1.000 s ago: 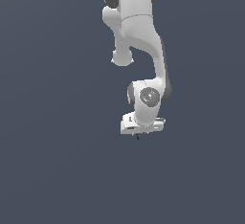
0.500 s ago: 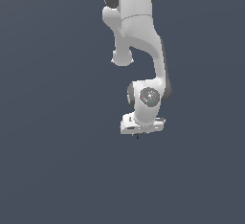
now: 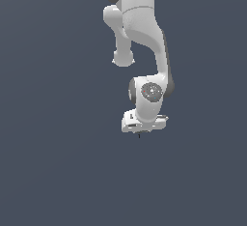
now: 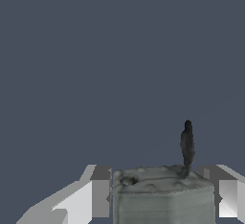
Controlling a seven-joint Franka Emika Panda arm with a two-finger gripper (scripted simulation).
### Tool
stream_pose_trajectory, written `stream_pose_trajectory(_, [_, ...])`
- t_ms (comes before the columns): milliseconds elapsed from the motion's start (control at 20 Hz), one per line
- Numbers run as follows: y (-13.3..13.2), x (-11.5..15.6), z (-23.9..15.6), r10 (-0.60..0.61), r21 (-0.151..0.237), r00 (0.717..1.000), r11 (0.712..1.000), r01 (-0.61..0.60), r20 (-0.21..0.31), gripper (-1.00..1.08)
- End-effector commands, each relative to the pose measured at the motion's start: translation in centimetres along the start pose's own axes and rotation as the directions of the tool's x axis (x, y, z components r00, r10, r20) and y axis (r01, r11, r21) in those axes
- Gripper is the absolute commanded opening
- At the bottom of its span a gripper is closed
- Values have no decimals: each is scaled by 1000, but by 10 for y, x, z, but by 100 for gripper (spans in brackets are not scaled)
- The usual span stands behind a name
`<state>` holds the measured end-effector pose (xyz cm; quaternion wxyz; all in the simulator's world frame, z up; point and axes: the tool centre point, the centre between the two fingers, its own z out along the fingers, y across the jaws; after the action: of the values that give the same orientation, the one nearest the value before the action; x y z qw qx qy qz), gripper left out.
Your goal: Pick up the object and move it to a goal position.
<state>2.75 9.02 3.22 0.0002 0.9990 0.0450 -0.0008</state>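
In the wrist view the object [image 4: 162, 196], a grey blocky item with a thin dark piece sticking out of one corner [image 4: 187, 144], sits between my two fingers [image 4: 81, 200]. The gripper [image 4: 158, 204] is shut on it, with a pad against each side. In the exterior view the white gripper [image 3: 140, 131] hangs at the end of the arm, pointing down in mid-air. Only a tiny dark speck of the object [image 3: 139, 135] shows below it; the rest is hidden by the hand.
The white arm [image 3: 144, 36] comes down from the top of the exterior view. Around it there is only a plain dark grey-blue background, with no other objects, edges or goal marker in view.
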Motion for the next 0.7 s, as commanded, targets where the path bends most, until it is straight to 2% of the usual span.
stream_pose_trajectory(0, [-1, -4, -12, 0, 0, 1000, 1000, 0, -1, -100])
stream_pose_trajectory(300, [-4, -18, -53, 0, -1, 1000, 1000, 0, -2, -100])
stream_pose_trajectory(650, [-8, -40, -118, 0, -1, 1000, 1000, 0, -2, -100])
